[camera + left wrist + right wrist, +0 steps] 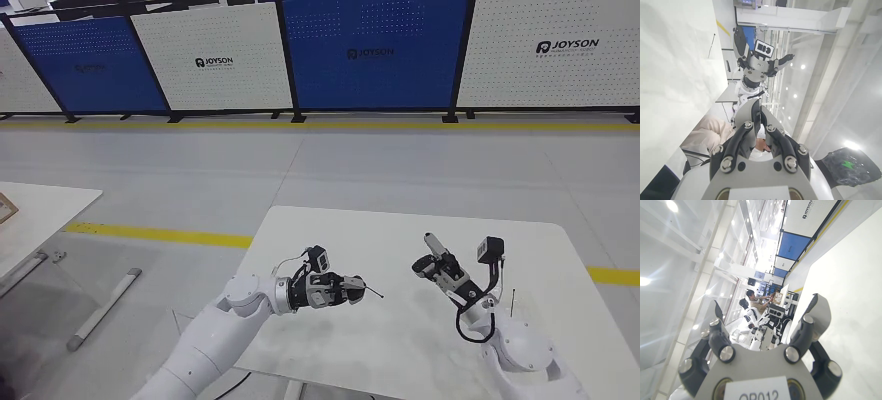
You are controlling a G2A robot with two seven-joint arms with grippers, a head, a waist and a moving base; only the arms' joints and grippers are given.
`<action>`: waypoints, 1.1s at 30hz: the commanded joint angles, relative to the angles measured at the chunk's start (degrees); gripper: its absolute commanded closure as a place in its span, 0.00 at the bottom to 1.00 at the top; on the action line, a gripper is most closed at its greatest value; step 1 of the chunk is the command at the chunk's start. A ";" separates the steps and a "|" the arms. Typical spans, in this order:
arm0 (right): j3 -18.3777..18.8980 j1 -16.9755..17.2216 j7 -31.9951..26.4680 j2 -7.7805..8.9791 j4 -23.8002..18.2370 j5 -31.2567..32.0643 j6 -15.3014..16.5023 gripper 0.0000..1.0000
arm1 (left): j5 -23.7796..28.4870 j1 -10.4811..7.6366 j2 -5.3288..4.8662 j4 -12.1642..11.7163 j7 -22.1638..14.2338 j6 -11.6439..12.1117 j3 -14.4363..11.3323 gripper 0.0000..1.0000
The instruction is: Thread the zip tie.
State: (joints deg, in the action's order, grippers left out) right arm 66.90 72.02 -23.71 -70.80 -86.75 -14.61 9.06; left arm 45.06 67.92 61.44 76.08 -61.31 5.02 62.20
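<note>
My left gripper [357, 287] hangs over the middle of the white table [400, 345]. It is shut [759, 110] on a thin black zip tie [373, 293], whose free end pokes out towards the right arm. My right gripper [428, 255] faces it a short way off, raised above the table. It is open [766, 308] with nothing between its fingers, and it also appears spread wide [763, 46] in the left wrist view. A second thin black zip tie [513, 298] lies flat on the table [711, 45] near the base of the right arm.
The table's far edge [420, 212] gives onto grey floor with a yellow line [160, 235]. A second white table [40, 205] stands at the left. Blue and white partition panels [370, 55] line the back of the room.
</note>
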 commanded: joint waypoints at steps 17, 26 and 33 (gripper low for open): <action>10.23 1.66 -10.78 3.53 -4.94 19.02 -15.83 0.00 | 0.00 0.00 0.00 0.00 0.00 0.00 0.00 1.00; 8.23 0.83 -10.81 4.32 -6.96 34.80 -14.17 0.00 | 0.00 0.00 0.00 0.00 0.00 0.00 0.00 1.00; 17.54 2.47 -20.21 6.67 -12.41 42.64 -12.15 0.00 | 0.00 0.00 0.00 0.00 0.00 0.00 0.00 1.00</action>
State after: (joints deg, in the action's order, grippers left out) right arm 83.33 74.35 -42.02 -64.38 -98.81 27.40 -3.41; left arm 45.05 67.92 61.44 76.08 -61.31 5.02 62.19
